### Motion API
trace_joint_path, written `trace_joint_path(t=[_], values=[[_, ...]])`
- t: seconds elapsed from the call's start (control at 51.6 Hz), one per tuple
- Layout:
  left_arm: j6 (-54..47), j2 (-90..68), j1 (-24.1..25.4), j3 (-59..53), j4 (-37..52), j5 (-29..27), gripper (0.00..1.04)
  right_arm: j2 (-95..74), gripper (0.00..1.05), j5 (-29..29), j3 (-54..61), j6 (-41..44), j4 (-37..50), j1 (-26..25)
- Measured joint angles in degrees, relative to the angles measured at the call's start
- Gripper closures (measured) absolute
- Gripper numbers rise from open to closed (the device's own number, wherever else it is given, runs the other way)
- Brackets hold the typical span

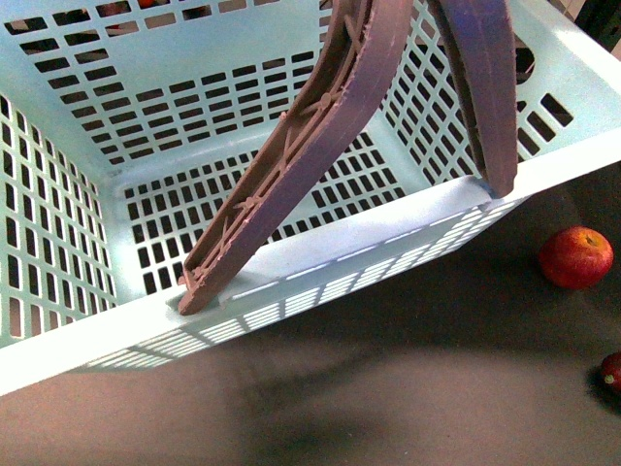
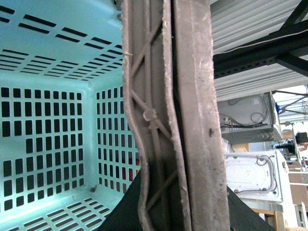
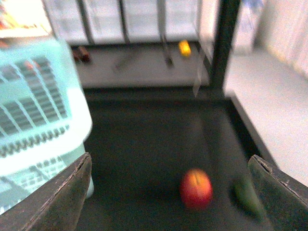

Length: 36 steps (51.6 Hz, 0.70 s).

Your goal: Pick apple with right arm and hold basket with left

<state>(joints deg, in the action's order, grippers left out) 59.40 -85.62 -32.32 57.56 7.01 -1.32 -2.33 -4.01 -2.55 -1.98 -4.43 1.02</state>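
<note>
The pale mint-blue basket (image 1: 320, 257) fills most of the front view, its two brown handles (image 1: 320, 146) rising out of the top of the frame. In the left wrist view my left gripper (image 2: 183, 185) is shut on those handles (image 2: 192, 96), with the basket's slotted inside (image 2: 48, 120) beyond. The apple (image 1: 576, 257), red with orange patches, lies on the dark tabletop to the right of the basket. In the blurred right wrist view my right gripper (image 3: 169, 161) is open above the table, and the apple (image 3: 196, 188) lies ahead between its fingers, untouched. Neither gripper shows in the front view.
A smaller dark red fruit (image 1: 611, 372) lies at the right edge, nearer than the apple. A green object (image 3: 248, 197) lies close beside the apple. A black post (image 3: 224, 43) stands at the table's far edge. A white appliance (image 2: 250, 178) sits beyond the handles.
</note>
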Motion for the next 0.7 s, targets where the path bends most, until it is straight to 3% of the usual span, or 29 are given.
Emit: trace_joint_path(t=[0.077, 0.155, 0.271, 0.329, 0.426, 0.523, 0.6, 0.697], values=[[0.0, 0.0, 0.0, 0.0, 0.0, -0.1, 0.89, -8.7, 0.09, -7.2, -5.4, -4.2, -12.3, 0.0], [0.0, 0.0, -0.1, 0.0, 0.1, 0.1, 0.89, -20.0, 0.09, -6.6, -8.1, -6.1, -16.6, -4.0], [0.1, 0.0, 0.0, 0.0, 0.1, 0.0, 0.89, -35.2, 0.09, -2.2, -8.6, -3.3, -4.0, -10.3], [0.0, 0.0, 0.0, 0.0, 0.1, 0.0, 0.89, -42.3, 0.09, -1.5, -9.3, -1.0, 2.0, -11.6], [0.0, 0.0, 0.0, 0.0, 0.1, -0.1, 0.89, -61.0, 0.09, -0.4, -12.1, 5.0, 19.1, -13.4], [0.0, 0.0, 0.0, 0.0, 0.1, -0.1, 0.89, -82.5, 0.09, 3.7, -17.8, 9.7, 34.0, -13.7], [0.0, 0.0, 0.0, 0.0, 0.1, 0.0, 0.89, -96.3, 0.09, 5.0, -23.0, 12.8, 39.9, -13.2], [0.0, 0.0, 0.0, 0.0, 0.1, 0.1, 0.89, -108.9, 0.09, 5.1, -29.5, 15.1, 39.8, -12.7]])
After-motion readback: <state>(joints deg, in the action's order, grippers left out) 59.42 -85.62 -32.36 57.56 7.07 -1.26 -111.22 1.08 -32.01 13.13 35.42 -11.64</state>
